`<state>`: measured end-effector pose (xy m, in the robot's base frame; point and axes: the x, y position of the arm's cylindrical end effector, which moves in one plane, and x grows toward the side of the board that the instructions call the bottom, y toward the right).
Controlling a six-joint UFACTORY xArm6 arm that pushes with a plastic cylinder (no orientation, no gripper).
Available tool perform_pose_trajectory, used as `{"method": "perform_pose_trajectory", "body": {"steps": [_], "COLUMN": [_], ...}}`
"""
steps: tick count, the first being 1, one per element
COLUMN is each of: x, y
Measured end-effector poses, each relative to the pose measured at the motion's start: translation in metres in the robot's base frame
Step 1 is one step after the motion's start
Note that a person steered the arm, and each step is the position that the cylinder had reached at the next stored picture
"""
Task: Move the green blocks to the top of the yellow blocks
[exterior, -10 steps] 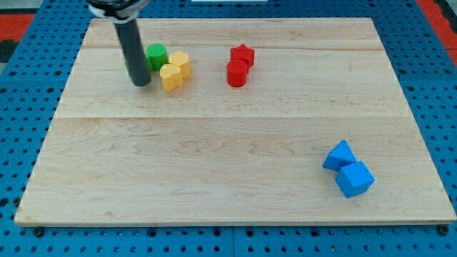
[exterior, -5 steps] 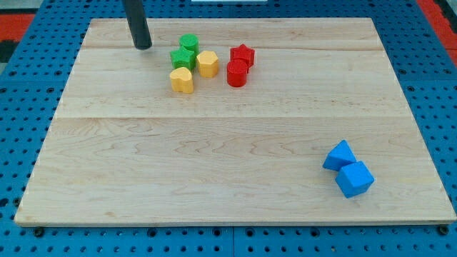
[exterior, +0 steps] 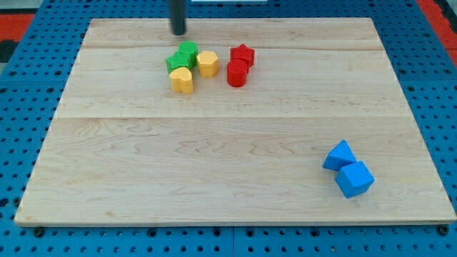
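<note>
Nearby, red blocks (exterior: 239,64) flank the green blocks (exterior: 181,57) rightward.

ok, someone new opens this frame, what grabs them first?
Probably the tight cluster near the view's top left: two green blocks pressed against two yellow blocks, with my tip just above them, apart. Next, the red pair right beside that cluster, and the two blue blocks alone at the view's lower right.

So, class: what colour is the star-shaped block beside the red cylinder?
Red: the star block, clearest in the camera view.
</note>
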<state>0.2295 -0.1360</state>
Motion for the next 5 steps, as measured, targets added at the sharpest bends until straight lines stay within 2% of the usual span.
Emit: {"method": "perform_pose_trajectory", "body": {"steps": [1, 2, 3, 4, 5], "x": [0.036, 0.047, 0.052, 0.035, 0.028], "y": [-0.008, 0.006, 0.044, 0.095, 0.101]}}
